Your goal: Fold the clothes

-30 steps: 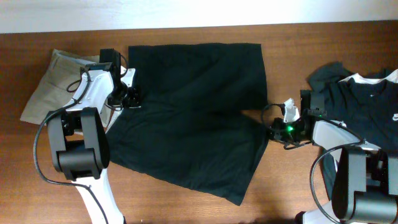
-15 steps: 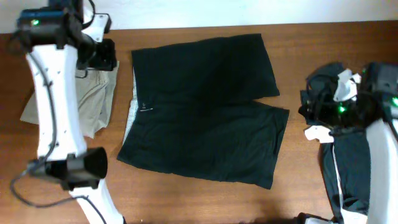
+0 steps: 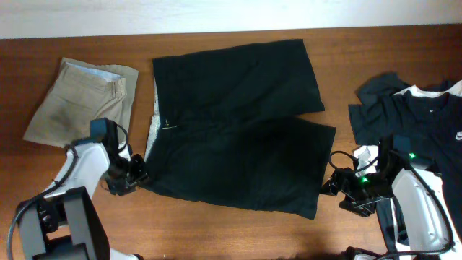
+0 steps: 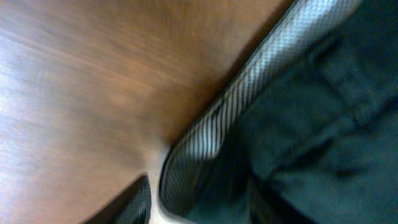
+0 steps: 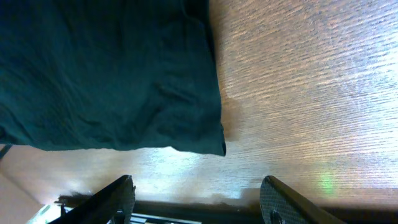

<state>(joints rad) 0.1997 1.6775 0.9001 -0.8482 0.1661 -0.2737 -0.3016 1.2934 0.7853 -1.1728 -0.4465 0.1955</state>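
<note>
Right gripper (image 5: pixel 198 183) spread, shorts (image 3: pixel 238 130) hem corner just ahead of its fingertips, bare table (image 5: pixel 298 93) beside that corner. Left gripper (image 3: pixel 133 177) against the waistband corner; blurry, can't tell if pinching.

Both my arms are low, reaching inward toward each other.
My left gripper (image 3: pixel 136 178) and my right gripper (image 3: pixel 330 185) each have their two fingers spread apart.

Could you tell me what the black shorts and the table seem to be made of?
Black shorts: soft matte woven cloth, judging by its creases and no shine. Table: wood or wood-look laminate, faint sheen, streaky brown grain.
</note>
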